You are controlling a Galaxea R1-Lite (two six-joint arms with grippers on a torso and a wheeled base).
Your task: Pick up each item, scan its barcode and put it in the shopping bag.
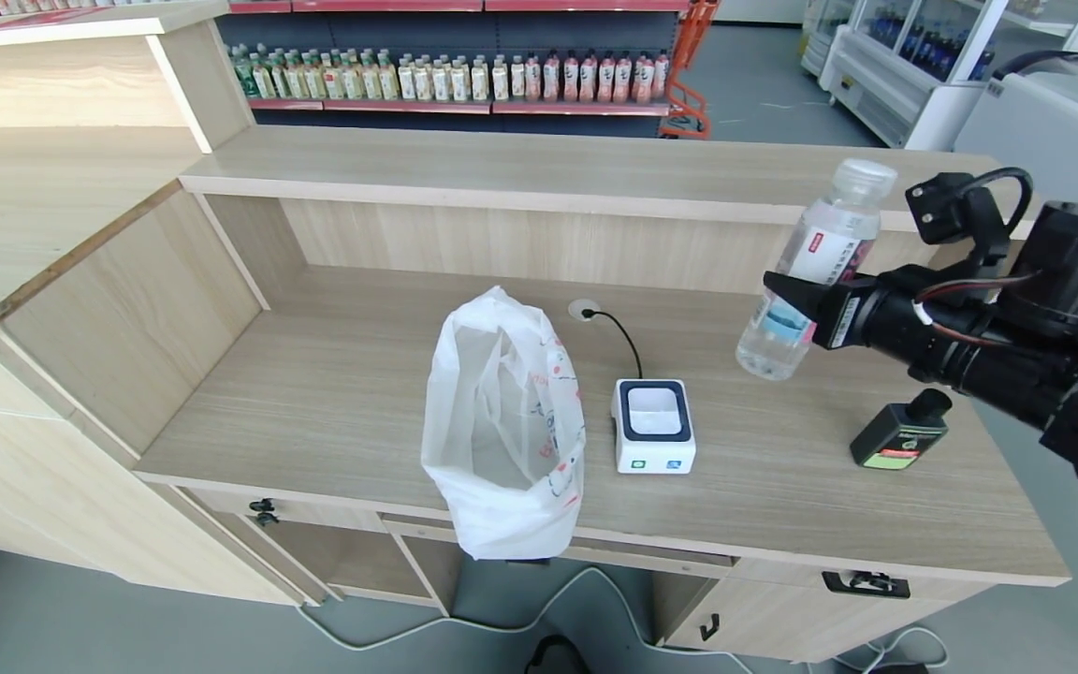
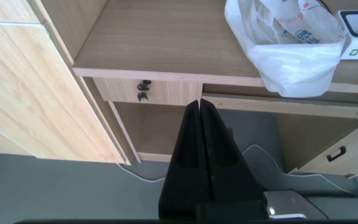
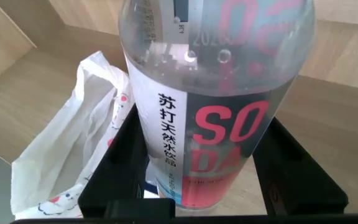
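At the desk's point(image 1: 314, 402) front edge, you have the bag point(image 1: 502, 421) standing open, its bottom sagging over the rim. Your left pincer point(image 2: 199, 104) hangs higher than the desk top and out in front of it, its fingers pressed together with nothing between them. Just beside the bag, on its right, sits the scanner point(image 1: 654, 426), window facing up, with a black cable point(image 1: 623, 337) running from it toward the back of the desk. Well to the right of the scanner, a dark bottle point(image 1: 899, 435) with a black cap rests on the desk. Above the desk, between those two, your right pincer point(image 1: 787, 309) is clamped around the lower half of the clear bottle point(image 1: 829, 243), which is tilted, cap uppermost, and clear of the surface. Far behind the desk, a shelf point(image 1: 464, 105) carries a row of drinks.
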